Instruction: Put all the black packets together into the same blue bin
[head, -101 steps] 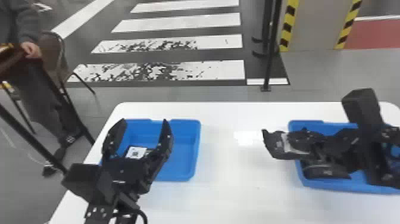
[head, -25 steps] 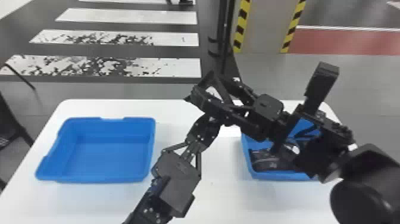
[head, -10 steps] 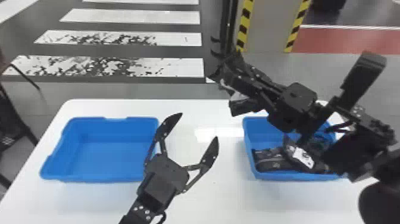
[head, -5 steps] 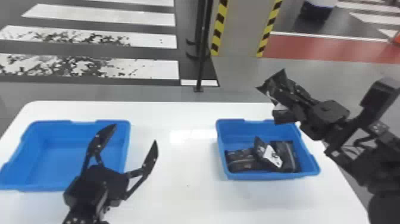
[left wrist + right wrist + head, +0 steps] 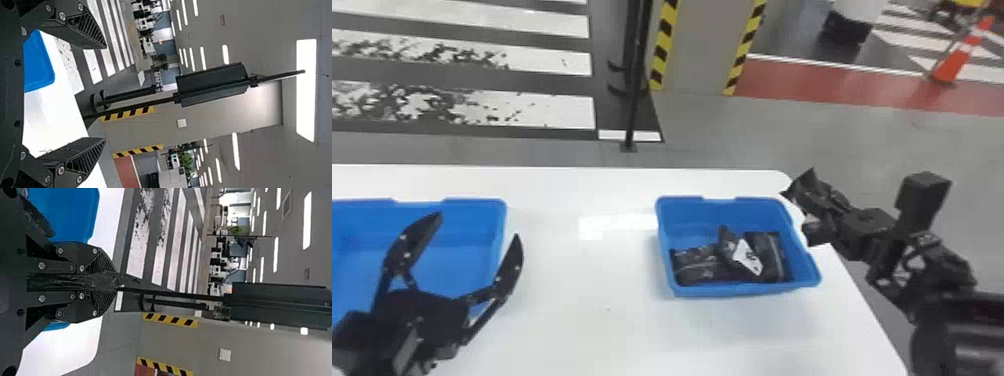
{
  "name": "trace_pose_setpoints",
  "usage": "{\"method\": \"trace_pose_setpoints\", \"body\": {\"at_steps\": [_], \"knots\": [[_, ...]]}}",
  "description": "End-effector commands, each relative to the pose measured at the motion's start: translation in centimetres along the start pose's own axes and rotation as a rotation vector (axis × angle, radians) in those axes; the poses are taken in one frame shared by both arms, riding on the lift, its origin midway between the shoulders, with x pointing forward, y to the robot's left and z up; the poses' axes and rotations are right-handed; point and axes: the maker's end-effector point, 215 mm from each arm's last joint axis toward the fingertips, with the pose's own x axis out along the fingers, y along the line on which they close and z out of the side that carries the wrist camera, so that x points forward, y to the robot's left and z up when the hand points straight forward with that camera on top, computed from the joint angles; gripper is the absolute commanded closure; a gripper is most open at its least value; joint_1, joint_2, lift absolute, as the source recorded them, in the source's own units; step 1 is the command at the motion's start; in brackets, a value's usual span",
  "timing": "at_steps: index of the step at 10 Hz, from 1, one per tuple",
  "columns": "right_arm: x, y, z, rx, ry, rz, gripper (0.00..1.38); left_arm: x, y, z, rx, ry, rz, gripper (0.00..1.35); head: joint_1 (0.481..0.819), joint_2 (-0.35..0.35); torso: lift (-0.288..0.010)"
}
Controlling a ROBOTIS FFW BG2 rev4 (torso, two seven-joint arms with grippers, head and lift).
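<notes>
My right claw grips a packet near the right bin, where other packets lie; my left claw is spread, empty. Gathering, I judge: next, centre over that bin, then release.

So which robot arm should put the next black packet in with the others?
Probably the right. The right gripper holds a black packet, near the blue bin with the other packets. The left gripper is open and empty, by the other bin.
</notes>
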Motion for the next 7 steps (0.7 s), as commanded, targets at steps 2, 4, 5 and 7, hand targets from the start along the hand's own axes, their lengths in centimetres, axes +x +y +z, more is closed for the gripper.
{"method": "trace_pose_setpoints", "body": {"at_steps": [2, 4, 5, 7], "knots": [[2.7, -1.0, -2.8, 0.055, 0.043, 0.049, 0.78, 0.0, 0.2, 0.0, -0.002, 0.000, 0.004, 0.22, 0.695, -0.288, -0.110], [3.7, 0.1, -3.5, 0.090, 0.031, 0.108, 0.04, 0.0, 0.4, 0.0, -0.001, 0.001, 0.008, 0.22, 0.695, -0.283, -0.110], [3.4, 0.6, -3.1, 0.098, -0.002, 0.131, 0.09, 0.0, 0.6, 0.1, 0.000, -0.006, 0.012, 0.22, 0.695, -0.275, -0.110], [0.1, 2.3, -0.3, 0.066, -0.102, 0.121, 0.18, -0.2, 1.5, 0.6, -0.031, -0.024, 0.037, 0.21, 0.695, -0.264, -0.110]]}}
